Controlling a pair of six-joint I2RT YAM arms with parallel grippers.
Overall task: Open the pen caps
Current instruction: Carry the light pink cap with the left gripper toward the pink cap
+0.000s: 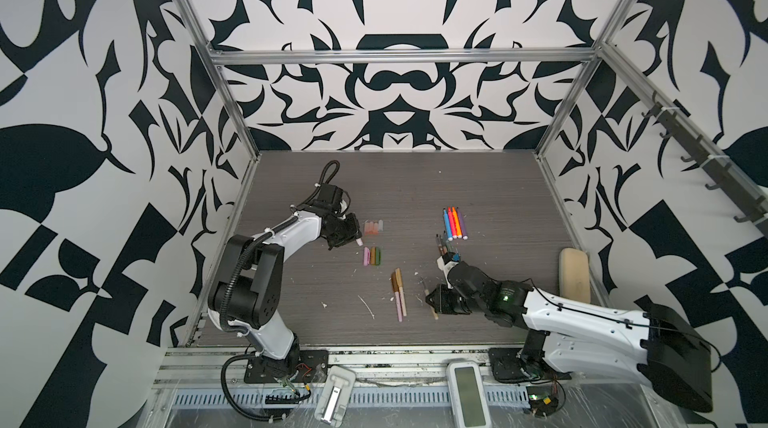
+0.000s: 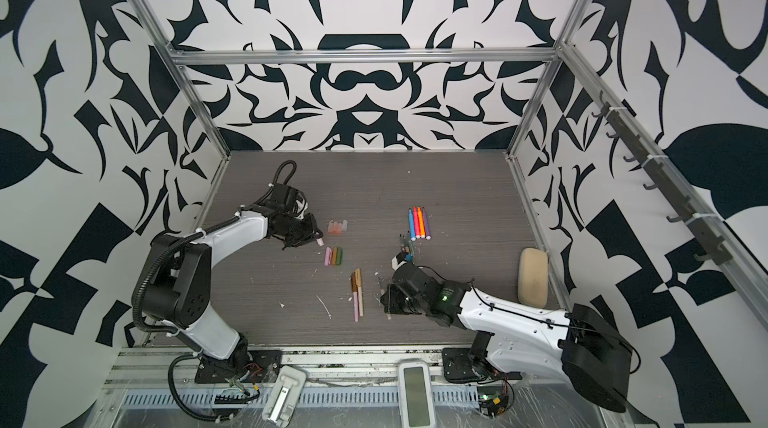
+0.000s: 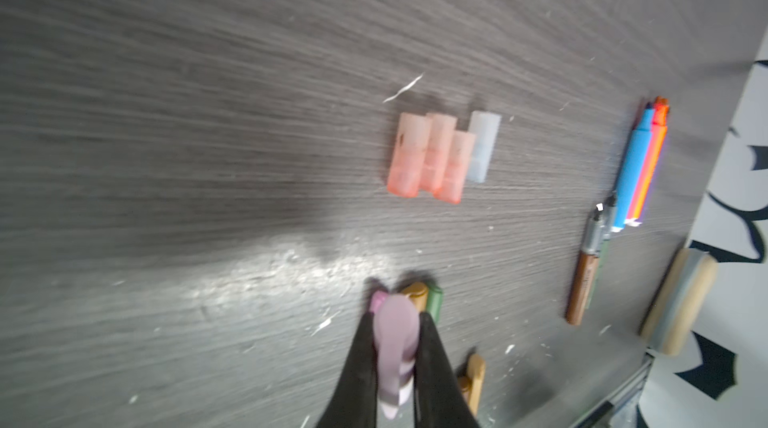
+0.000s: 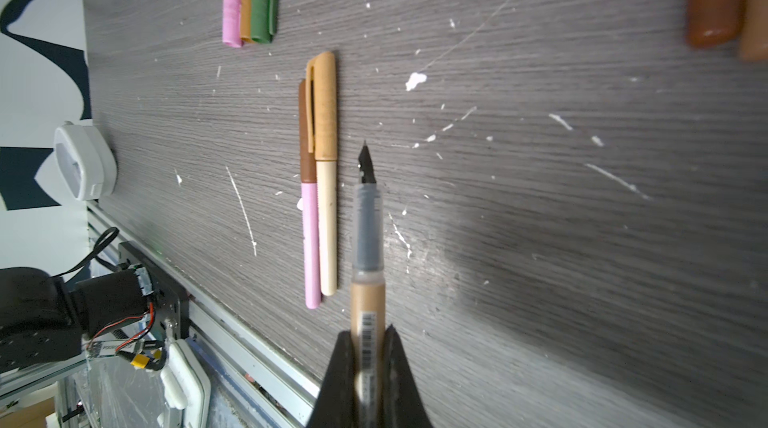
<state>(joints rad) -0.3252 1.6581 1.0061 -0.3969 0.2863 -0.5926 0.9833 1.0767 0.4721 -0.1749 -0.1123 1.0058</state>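
Near edge: right fingers (image 4: 368, 332) are clamped on the tan barrel of an uncapped pen (image 4: 368, 239). Its long axis runs straight out from the fingers, with the nib leading and bare.

Just beside it on the tabletop (image 1: 415, 181), and parallel to it, lie the two capped pens (image 4: 327, 230). Their brown and tan caps point the same way as the nib. The right arm is clearly the nearer one for those.

Mid: left fingers (image 3: 395, 318) are pinched on a lilac cap (image 3: 395, 347), end-on, carried low. The row of pink, tan and green caps (image 1: 372, 256) lies directly past the fingertips, nearly under them. My read is that the drop-off is a short move forward and down, aligned to that row.

Farther: the translucent caps (image 3: 432, 156) are side by side, apart from the coloured row.

Far right side: the uncapped slim pens (image 3: 586, 276) are next to the bright pens (image 3: 640, 172), all roughly parallel. That's the likely lay-down spot for the held pen, up-table from the right fingers.
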